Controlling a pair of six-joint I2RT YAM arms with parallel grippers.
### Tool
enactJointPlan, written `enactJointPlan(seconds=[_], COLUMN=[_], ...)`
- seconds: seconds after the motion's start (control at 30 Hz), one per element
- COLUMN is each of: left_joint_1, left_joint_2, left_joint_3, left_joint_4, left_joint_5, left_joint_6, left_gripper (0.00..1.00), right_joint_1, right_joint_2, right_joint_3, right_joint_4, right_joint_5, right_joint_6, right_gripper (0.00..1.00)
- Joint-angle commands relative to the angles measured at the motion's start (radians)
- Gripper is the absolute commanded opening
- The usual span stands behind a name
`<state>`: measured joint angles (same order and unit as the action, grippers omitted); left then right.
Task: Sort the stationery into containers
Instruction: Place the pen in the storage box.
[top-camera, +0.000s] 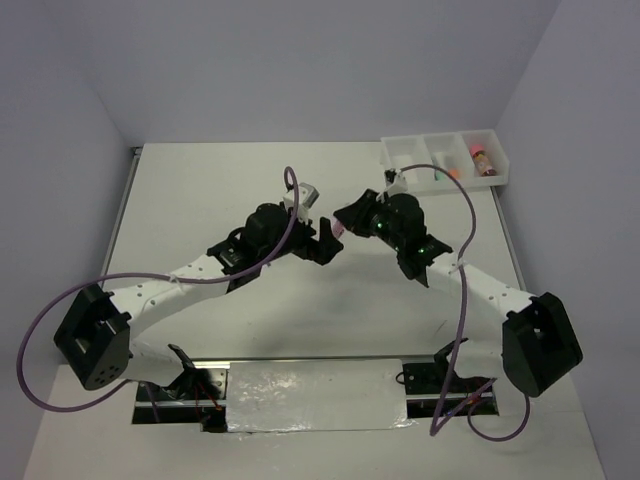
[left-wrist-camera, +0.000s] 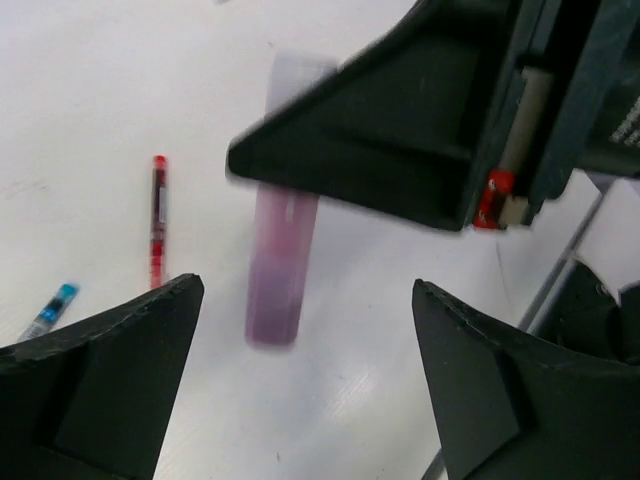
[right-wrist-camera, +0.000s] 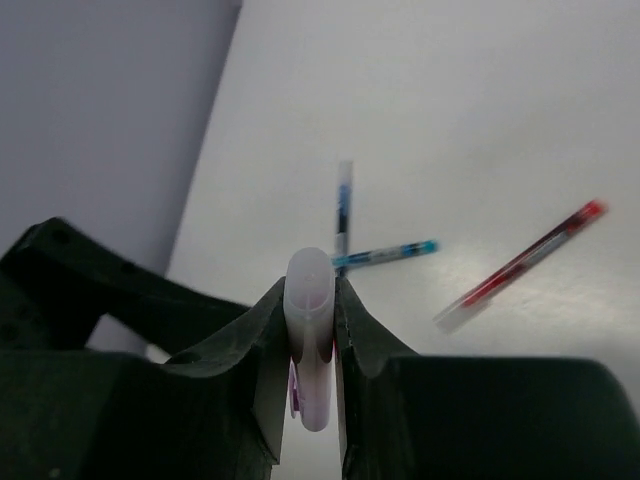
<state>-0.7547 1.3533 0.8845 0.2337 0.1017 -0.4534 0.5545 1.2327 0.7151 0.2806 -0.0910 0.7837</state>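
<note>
While the right gripper (right-wrist-camera: 310, 292) clenches the purple highlighter (right-wrist-camera: 310, 345) near mid-table — well apart from the white tray (top-camera: 400, 160) — the left gripper (top-camera: 322, 246) stands spread, grasping nothing.

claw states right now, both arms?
Left claw: open, empty.
Right claw: closed on the purple highlighter.

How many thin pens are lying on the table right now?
3, in the right wrist view: red pen at right; two crossed blue pens mid-frame. Others may be hidden.
</note>
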Motion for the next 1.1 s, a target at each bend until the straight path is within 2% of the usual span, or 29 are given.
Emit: enactJointPlan(seconds=[0.0,0.03,0.07,0.1,0.13,0.17,0.27,0.4,0.5,0.6,0.73,0.83,0.93,1.03,1.07], left_joint_1=[-0.003,-0.002,0.0,0.005,0.023,0.037,0.069,0.077,0.069,0.069,0.069,0.063,0.054,0.054,0.052], left_joint_2=[0.013,0.027,0.032,0.036,0.037,0.032,0.017,0.029,0.041,0.081,0.177,0.279,0.343,0.42,0.461], left_joint_3=[0.128,0.148,0.186,0.201,0.212,0.22,0.218,0.225,0.217,0.225,0.289,0.347,0.379,0.454,0.477], left_joint_4=[-0.189,-0.247,-0.322,-0.449,-0.495,-0.528,-0.588,-0.622,-0.623,-0.579,-0.486,-0.445,-0.383,-0.384,-0.396], left_joint_5=[-0.238,-0.299,-0.371,-0.484,-0.512,-0.523,-0.527,-0.508,-0.511,-0.45,-0.326,-0.234,-0.211,-0.185,-0.18], left_joint_6=[-0.017,-0.036,-0.057,-0.108,-0.125,-0.133,-0.131,-0.067,-0.041,-0.002,0.093,0.172,0.214,0.226,0.231], left_gripper=[0.99,0.99,0.99,0.99,0.99,0.99,0.99,0.99,0.99,0.99,0.99,0.97,0.97,0.97,0.96], right_joint_1=[-0.118,-0.161,-0.245,-0.284,-0.313,-0.359,-0.448,-0.524,-0.547,-0.596,-0.625,-0.659,-0.685,-0.697,-0.696], right_joint_2=[0.051,0.135,0.192,0.25,0.374,0.434,0.629,0.822,0.965,1.074,1.13,1.153,1.14,1.145,1.151], right_joint_3=[0.147,0.273,0.346,0.425,0.577,0.651,0.91,1.193,1.467,1.599,1.604,1.591,1.534,1.529,1.54], right_joint_4=[0.007,-0.059,-0.21,-0.271,-0.379,-0.432,-0.535,-0.598,-0.665,-0.704,-0.67,-0.652,-0.595,-0.59,-0.6], right_joint_5=[0.073,0.079,0.089,0.088,0.085,0.105,0.143,0.206,0.191,0.186,0.177,0.165,0.143,0.097,0.097], right_joint_6=[-0.268,-0.329,-0.444,-0.501,-0.553,-0.634,-0.722,-0.781,-0.833,-0.863,-0.867,-0.841,-0.818,-0.796,-0.791], right_gripper=[0.0,0.0,0.0,0.0,0.0,0.0,0.0,0.0,0.0,0.02,0.04,0.11,0.23,0.73,0.93])
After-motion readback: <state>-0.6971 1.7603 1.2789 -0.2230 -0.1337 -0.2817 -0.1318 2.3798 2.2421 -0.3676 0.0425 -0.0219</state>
